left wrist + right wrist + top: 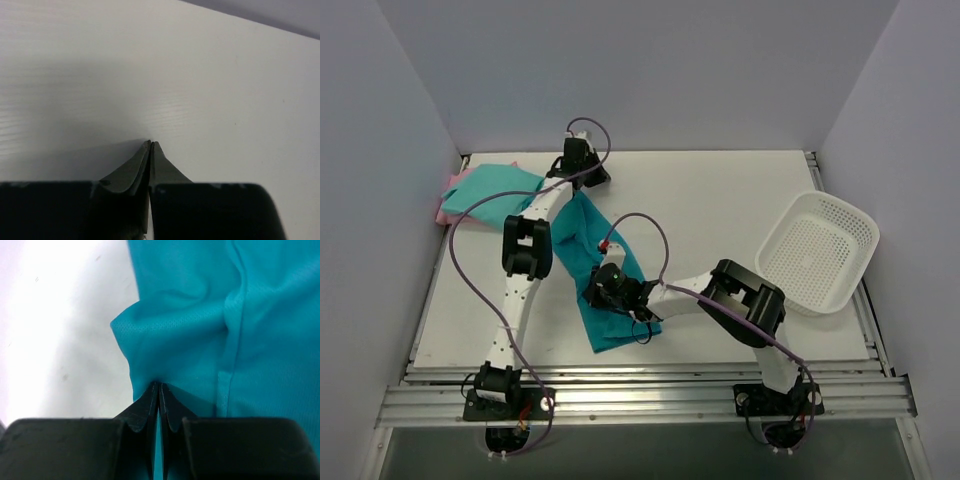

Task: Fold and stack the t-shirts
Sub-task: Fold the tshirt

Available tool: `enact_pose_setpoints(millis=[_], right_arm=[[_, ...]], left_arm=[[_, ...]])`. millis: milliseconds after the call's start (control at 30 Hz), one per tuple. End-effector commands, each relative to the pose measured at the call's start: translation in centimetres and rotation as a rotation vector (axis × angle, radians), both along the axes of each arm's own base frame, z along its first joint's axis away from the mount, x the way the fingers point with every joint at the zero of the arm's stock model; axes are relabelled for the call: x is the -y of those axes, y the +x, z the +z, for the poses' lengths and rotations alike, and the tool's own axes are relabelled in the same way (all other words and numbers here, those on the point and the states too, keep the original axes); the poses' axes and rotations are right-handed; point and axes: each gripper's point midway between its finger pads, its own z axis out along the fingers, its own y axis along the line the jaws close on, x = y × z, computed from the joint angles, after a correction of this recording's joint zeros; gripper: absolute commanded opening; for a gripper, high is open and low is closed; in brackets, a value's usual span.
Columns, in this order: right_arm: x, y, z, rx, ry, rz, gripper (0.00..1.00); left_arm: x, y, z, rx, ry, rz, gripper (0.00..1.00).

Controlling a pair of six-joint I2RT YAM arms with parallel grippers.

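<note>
From above, much of the cloth is covered. The left arm lies across the spot where the mint shirt (495, 185) and the teal shirt (582, 240) come near each other, so I cannot tell whether they touch. The pink shirt (444, 212) shows only as a thin strip under the mint one, at the far left edge of the bench (720, 200). The teal shirt runs as a long rumpled band from the middle of the bench towards the near edge, and the right arm's wrist hides its middle part.

The right wrist view is clearer. The right end effector (158, 386) is closed, holding nothing, its tips near the shirt's edge, with teal cloth showing in the slit between the fingers. A seam runs down the cloth to the right, and the shirt is cut off at the top and right of that picture.

The left end effector (151, 145) is closed too, with its tips pressed together just above bare bench and no cloth between them.

The bench is flat and white with a faint grain. A white perforated basket (840, 215) sits at its right side and appears to reach past the edge. Plain pale walls (650, 70) close in the back and both sides.
</note>
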Motion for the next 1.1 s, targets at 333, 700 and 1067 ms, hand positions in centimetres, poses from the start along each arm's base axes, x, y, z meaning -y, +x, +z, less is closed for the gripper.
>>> enact_pose_setpoints(millis=[333,700,1067], right_arm=[[-2.4,-6.8,5.7,0.070,-0.010,0.183,0.04],[1.9,1.0,18.3,0.316,0.001,-0.003,0.74],[0.6,19.4,9.5,0.170,0.045,-0.024,0.06]], left_arm=[[1.4,-6.8,26.1,0.442,-0.166,-0.196,0.32],[-5.4,-17.9,34.9,0.581,-0.152,-0.074,0.73],[-8.9,-24.5,32.2,0.573,-0.169,0.048,0.75]])
